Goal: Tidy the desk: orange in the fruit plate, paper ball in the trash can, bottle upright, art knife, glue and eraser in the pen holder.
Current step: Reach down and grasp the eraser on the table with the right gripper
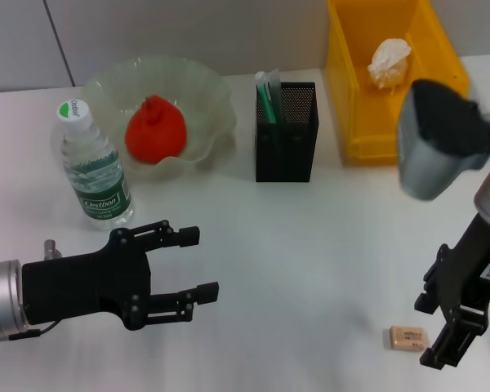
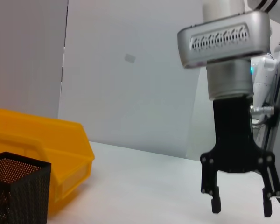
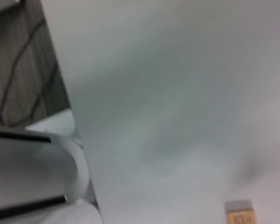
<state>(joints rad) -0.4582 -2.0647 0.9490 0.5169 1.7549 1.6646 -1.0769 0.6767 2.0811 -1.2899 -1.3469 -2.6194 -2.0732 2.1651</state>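
Head view: the right tool [image 1: 451, 339] hangs spread and empty just right of the eraser [image 1: 407, 337] on the near-right table [image 1: 310, 245]; the left tool [image 1: 189, 263] hovers released near-left. Left wrist view: the right tool [image 2: 241, 205] points down, fingers apart, the pen holder [image 2: 16, 191] and trash can [image 2: 46, 144] across the table. Right wrist view: the eraser [image 3: 240, 212] lies alone on the table.

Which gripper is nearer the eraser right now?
Right. The right gripper hangs just beside the eraser at the desk's near right, fingers open. The left gripper is open far across the desk, near the bottle.
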